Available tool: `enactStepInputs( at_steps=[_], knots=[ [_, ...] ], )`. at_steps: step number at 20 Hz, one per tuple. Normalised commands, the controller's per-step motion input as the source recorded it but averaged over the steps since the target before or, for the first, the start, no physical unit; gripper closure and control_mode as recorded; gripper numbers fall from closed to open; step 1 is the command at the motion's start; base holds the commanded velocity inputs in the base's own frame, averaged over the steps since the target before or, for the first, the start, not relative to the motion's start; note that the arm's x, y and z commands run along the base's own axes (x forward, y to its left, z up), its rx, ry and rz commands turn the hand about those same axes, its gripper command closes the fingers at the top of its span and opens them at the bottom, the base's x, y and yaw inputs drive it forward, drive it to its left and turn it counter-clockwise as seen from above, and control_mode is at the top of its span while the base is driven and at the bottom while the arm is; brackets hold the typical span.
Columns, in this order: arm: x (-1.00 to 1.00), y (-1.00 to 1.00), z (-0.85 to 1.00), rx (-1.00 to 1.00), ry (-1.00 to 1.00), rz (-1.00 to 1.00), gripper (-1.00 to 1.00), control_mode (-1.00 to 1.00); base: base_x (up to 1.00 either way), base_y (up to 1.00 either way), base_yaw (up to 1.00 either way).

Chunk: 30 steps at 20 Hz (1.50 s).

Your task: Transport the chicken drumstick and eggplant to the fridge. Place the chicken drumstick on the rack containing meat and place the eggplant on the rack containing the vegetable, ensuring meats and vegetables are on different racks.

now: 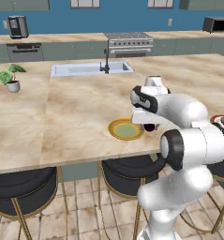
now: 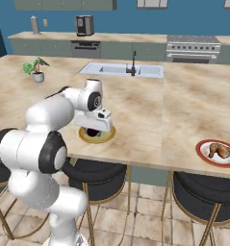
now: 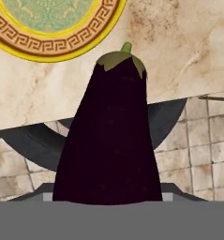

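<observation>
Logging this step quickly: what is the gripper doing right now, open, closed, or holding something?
Gripper: closed on the eggplant, lifted off the yellow-rimmed plate at the counter edge.

The eggplant (image 3: pixel 108 136) is a dark purple, almost black, glossy body with an olive-green cap and short stem. In the hand view it stands lengthwise, stem end away from the camera, above the counter's (image 1: pixel 62 117) near edge, beside a yellow-rimmed plate (image 1: pixel 126 129). The chicken drumstick (image 2: pixel 219 151), golden-brown and roasted-looking, lies on a red-rimmed white plate (image 2: pixel 203 153) close to the counter's near edge, towards its right end, well apart from the eggplant.
</observation>
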Motion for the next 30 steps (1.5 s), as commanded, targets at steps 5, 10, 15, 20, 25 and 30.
enactStepInputs(
  at_steps=[5, 10, 15, 20, 25, 30],
  knots=[
    [-0.97, -0.11, 0.73, 0.01, 0.01, 0.01, 1.00, -1.00, 0.00, 0.00, 0.00],
    [-0.93, -0.05, 0.64, 0.00, 0.01, 0.00, 1.00, -1.00, 0.00, 0.00, 0.00],
    [-1.00, 0.00, 0.47, 0.00, 0.01, 0.04, 1.00, -1.00, 0.00, 0.00, 0.00],
    [-0.40, -0.02, 0.17, 0.00, -0.03, 0.06, 1.00, 1.00, -0.59, -0.02, 0.09],
    [0.00, 0.00, 0.00, 0.00, 0.00, 0.00, 1.00, 1.00, -0.14, -0.66, 0.01],
    [0.00, 0.00, 0.00, 0.00, 0.00, 0.00, 1.00, 1.00, 0.25, -0.82, -0.45]
  ],
)
